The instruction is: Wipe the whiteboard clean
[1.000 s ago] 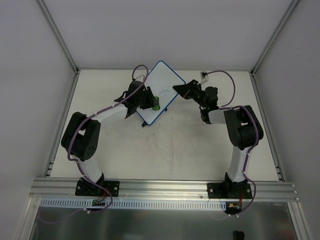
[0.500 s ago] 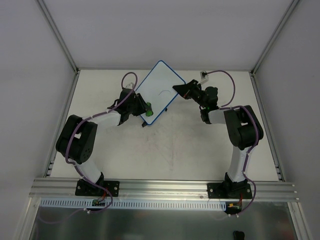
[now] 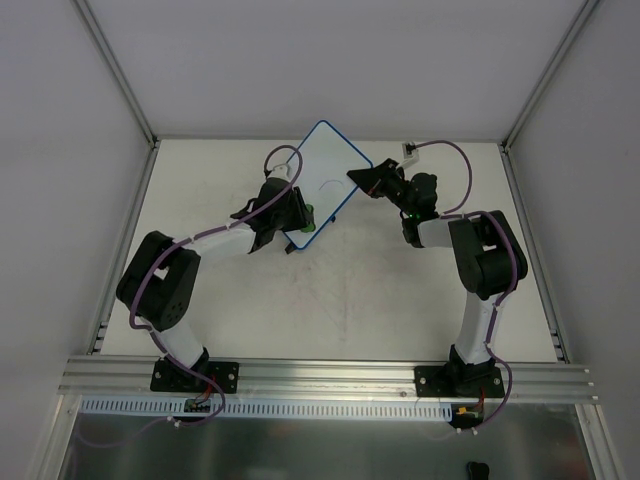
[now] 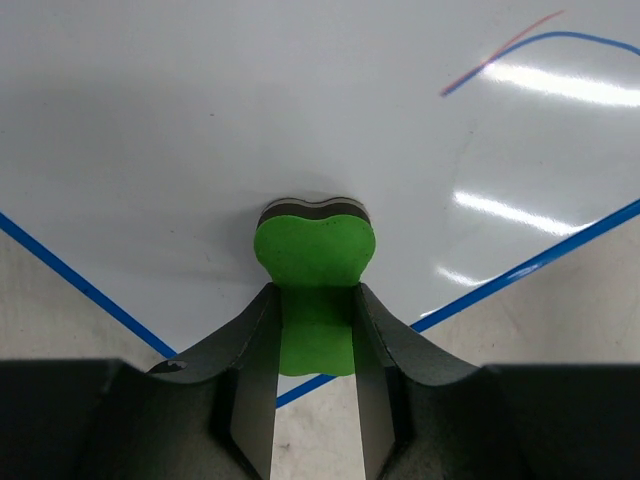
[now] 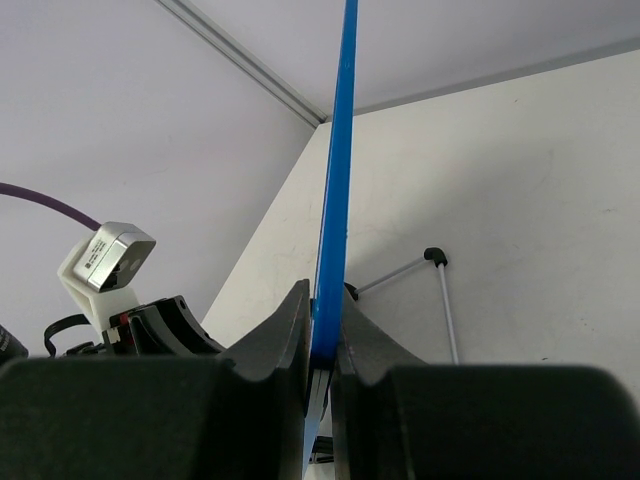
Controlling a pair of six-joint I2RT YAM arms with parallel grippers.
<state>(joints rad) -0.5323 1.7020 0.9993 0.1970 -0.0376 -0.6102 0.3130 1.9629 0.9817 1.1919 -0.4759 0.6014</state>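
The whiteboard (image 3: pixel 322 170) lies tilted at the back middle of the table, white with a thin blue rim. A thin pen line (image 4: pixel 520 45) shows near its far part in the left wrist view. My left gripper (image 3: pixel 305 218) is shut on a green eraser (image 4: pixel 314 275) and presses its dark felt face on the whiteboard (image 4: pixel 250 120) near its front corner. My right gripper (image 3: pixel 358 178) is shut on the board's right edge; in the right wrist view the blue rim (image 5: pixel 336 180) stands edge-on between the fingers (image 5: pixel 285 330).
A small white wrist camera (image 3: pixel 407 151) with a purple cable is mounted on the right arm. Enclosure walls stand left, right and behind. An aluminium rail (image 3: pixel 330 375) runs along the near edge. A thin wire stand (image 5: pixel 440 290) shows under the board.
My left gripper swept the green eraser left and toward the board's front edge, then back right a little. The right gripper and the board stayed put.
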